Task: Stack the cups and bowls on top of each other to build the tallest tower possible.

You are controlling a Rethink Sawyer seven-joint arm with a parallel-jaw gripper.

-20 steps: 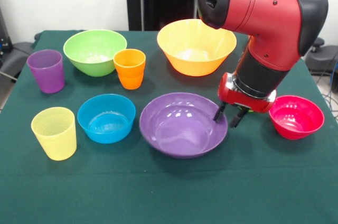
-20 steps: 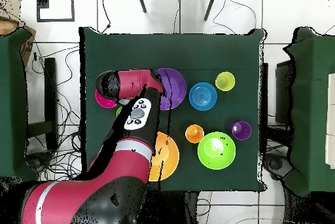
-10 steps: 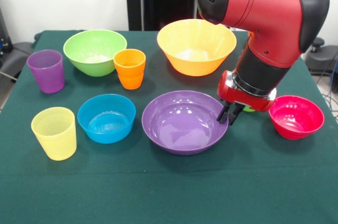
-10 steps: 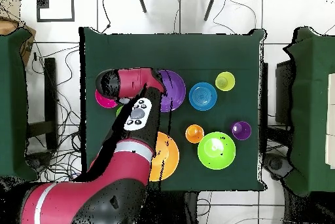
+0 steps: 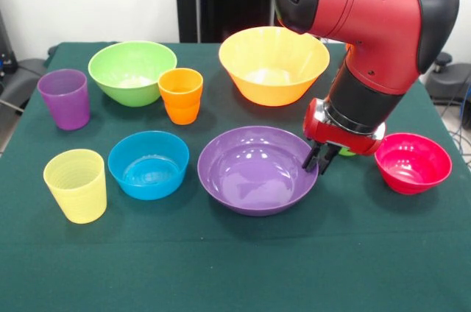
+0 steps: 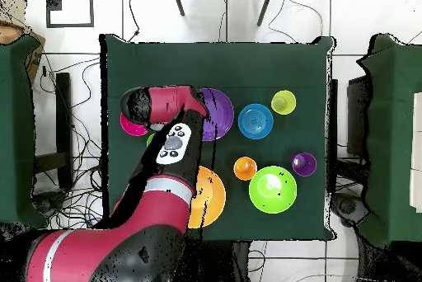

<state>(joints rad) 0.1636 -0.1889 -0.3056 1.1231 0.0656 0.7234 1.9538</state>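
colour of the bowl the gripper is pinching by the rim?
Purple. The gripper is shut on the purple bowl; the front view shows it best.

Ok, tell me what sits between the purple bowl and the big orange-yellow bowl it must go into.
Nothing visible does. The gripper is shut on the rim of the purple bowl, and only bare green cloth lies between it and the orange-yellow bowl behind. The orange cup stands off to the side.

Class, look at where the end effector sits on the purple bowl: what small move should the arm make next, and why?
Probably lift straight up. The end effector looks shut on the rim of the purple bowl, which seems tipped but low over the table. The large orange-yellow bowl, the likely base, stands behind it, so the purple bowl needs height to clear that rim.
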